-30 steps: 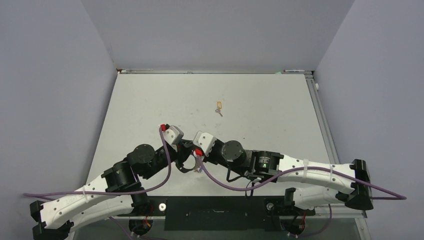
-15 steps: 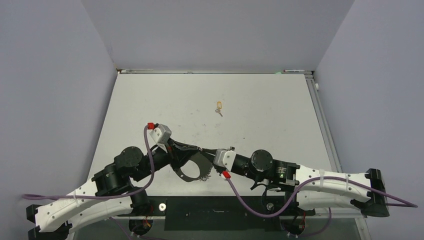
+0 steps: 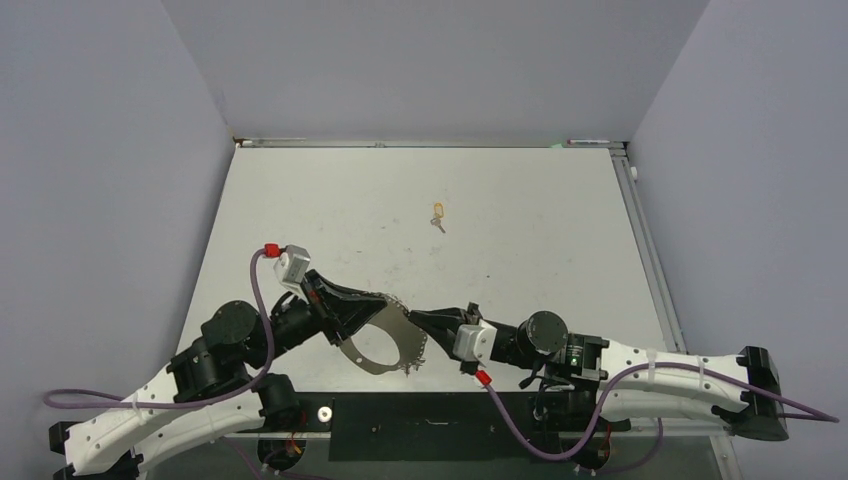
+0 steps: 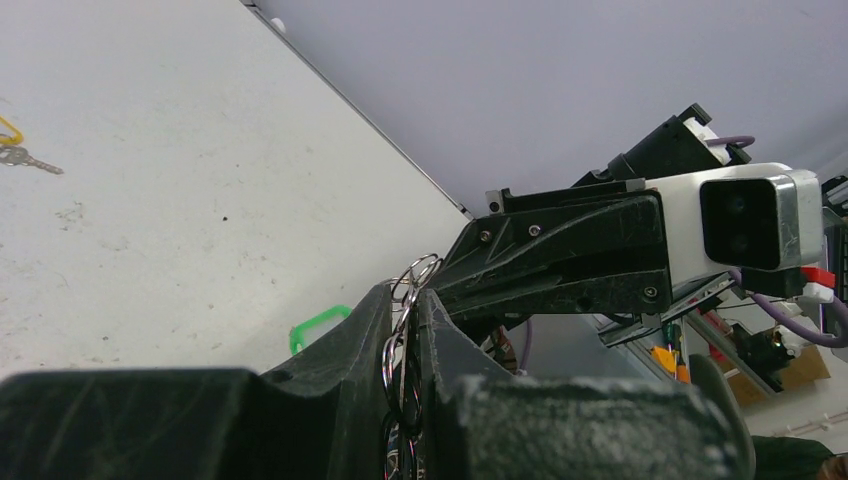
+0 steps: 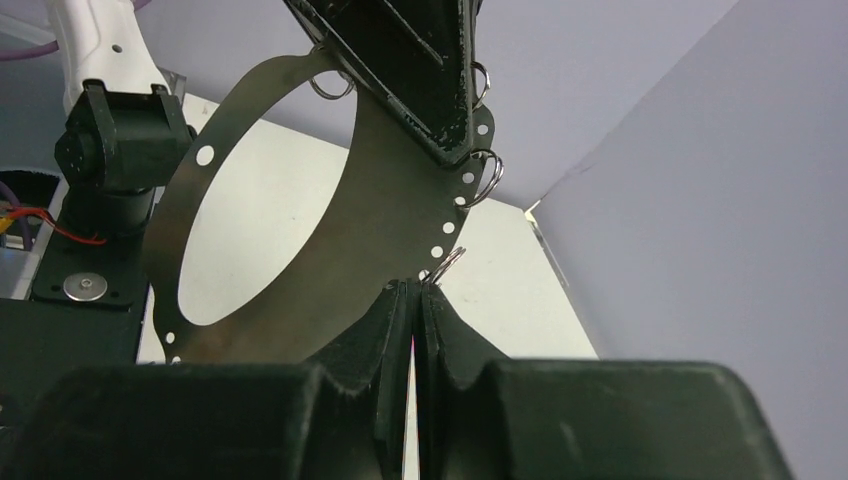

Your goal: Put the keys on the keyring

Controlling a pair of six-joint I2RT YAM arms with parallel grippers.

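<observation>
The keyring (image 3: 402,332) is off the counter (image 3: 520,220), held in the air near the front edge and pinched from two sides. On one rim the left gripper (image 3: 372,304) is clenched on it. On the same rim the right gripper (image 3: 424,320) is clamped by the row of holes (image 5: 448,232), and small wire rings (image 5: 484,178) hang along it. Compared with a second ago, both arms have pulled back toward their bases, carrying the keyring nearer and higher, and it now faces the top camera more openly. One key (image 3: 437,218) with a yellow tag lies alone far out on the counter, unthreaded. Judgement: the keyring is secured, that key's pickup isn't started, and neither gripper is free for it.
</observation>
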